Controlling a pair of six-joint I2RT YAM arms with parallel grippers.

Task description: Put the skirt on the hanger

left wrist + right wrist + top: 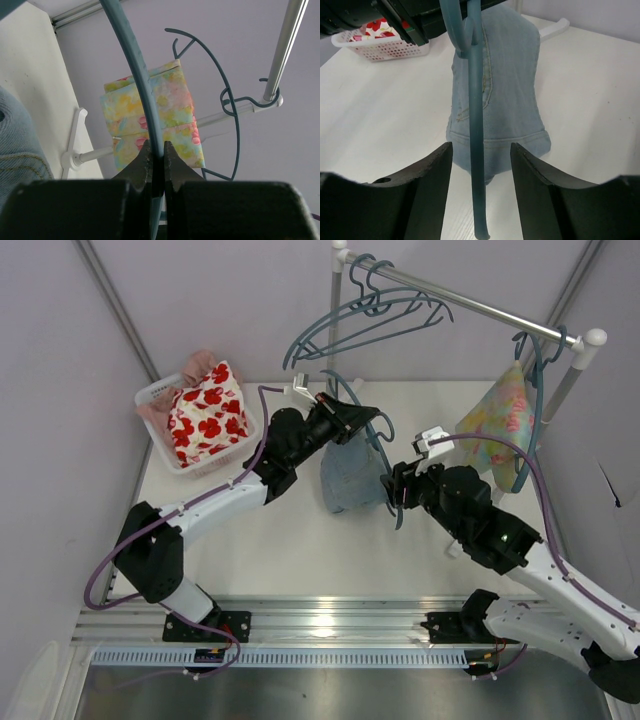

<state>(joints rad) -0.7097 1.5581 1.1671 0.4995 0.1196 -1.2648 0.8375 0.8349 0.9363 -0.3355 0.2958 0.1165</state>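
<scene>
Currently, the light blue faded denim skirt (505,85) lies mid-surface between the two arms. Its hem rests on the white surface (300,540) and its narrower end reaches up under the left claw (157,147). Whether that end is already on the hanger cannot be told.

The thin teal-blue plastic hanger (476,150) runs down in front of the skirt. The left claw is clamped tight on its curved arm. The right claw (481,155) is spread wide, its fingers on either side of the hanger's lower arm with clear gaps and no contact.

Judged step: fitting the hanger to the skirt, not yet complete. The next move probably calls for the right claw to close squarely on the rod, or on the waistband, without dragging the denim.

Well apart are the rail (470,302) holding a pastel floral garment (497,420) and a white basket (160,395).
</scene>
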